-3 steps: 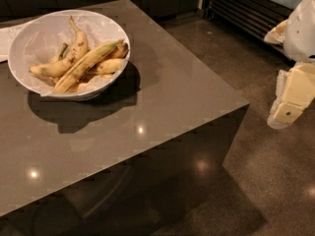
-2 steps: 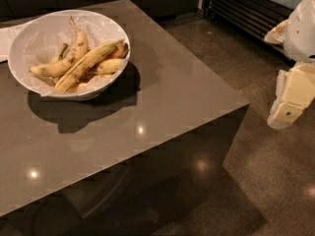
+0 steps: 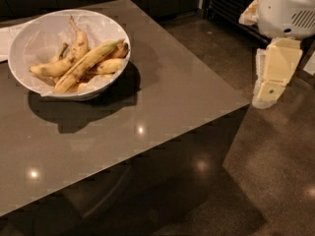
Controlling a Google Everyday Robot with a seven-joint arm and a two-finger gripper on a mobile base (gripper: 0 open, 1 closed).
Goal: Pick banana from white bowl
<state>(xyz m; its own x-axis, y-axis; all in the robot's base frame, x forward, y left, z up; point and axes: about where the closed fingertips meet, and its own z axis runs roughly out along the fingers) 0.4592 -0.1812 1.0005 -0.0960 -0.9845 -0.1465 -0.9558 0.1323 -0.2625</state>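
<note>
The white bowl [image 3: 29, 43] stands at the back left of the grey table [image 3: 162, 97]. It holds several bananas on a white paper lining. The banana [image 3: 87, 63], long, fairly straight and pale yellow, lies diagonally across the pile, its greenish stem end pointing to the bowl's right rim. A shorter curved brown-spotted banana [image 3: 71, 55] lies behind it. My gripper [image 3: 265, 101] hangs fingers-down off the table's right edge, beyond the front right corner, far from the bowl and holding nothing that I can see.
A white sheet [image 3: 9, 36] lies on the table left of the bowl. The table's front right corner [image 3: 247, 103] is close to the gripper. Dark glossy floor [image 3: 275, 181] lies right and front. A dark grille [image 3: 231, 4] stands at the back right.
The gripper has moved a little left and up, closer to the table's right edge. The bowl and bananas have not moved.
</note>
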